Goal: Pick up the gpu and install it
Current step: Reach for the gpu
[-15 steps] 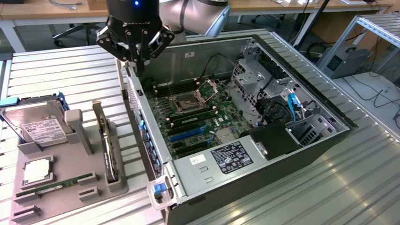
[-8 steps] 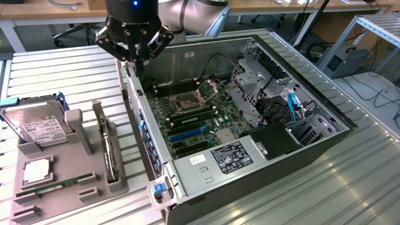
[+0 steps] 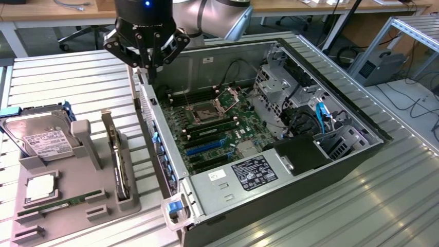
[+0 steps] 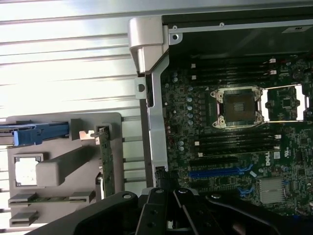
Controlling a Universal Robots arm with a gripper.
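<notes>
Gpu (image 3: 118, 159): unpicked, upright in grey holder (image 3: 65, 224).
My gripper (image 3: 149, 64) hung empty, fingers together; the card lay at six o'clock in the exterior view. I judged they should part, then square to its top edge.

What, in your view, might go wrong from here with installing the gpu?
1. The pincer is shut and hangs just over the case wall; coming down there, it may strike the rim.
2. The gpu stands on edge in the grey holder, apart from the pincer; an off-centre grip might tip it.
3. The CPU socket lies open; a stray card edge could damage it.
</notes>
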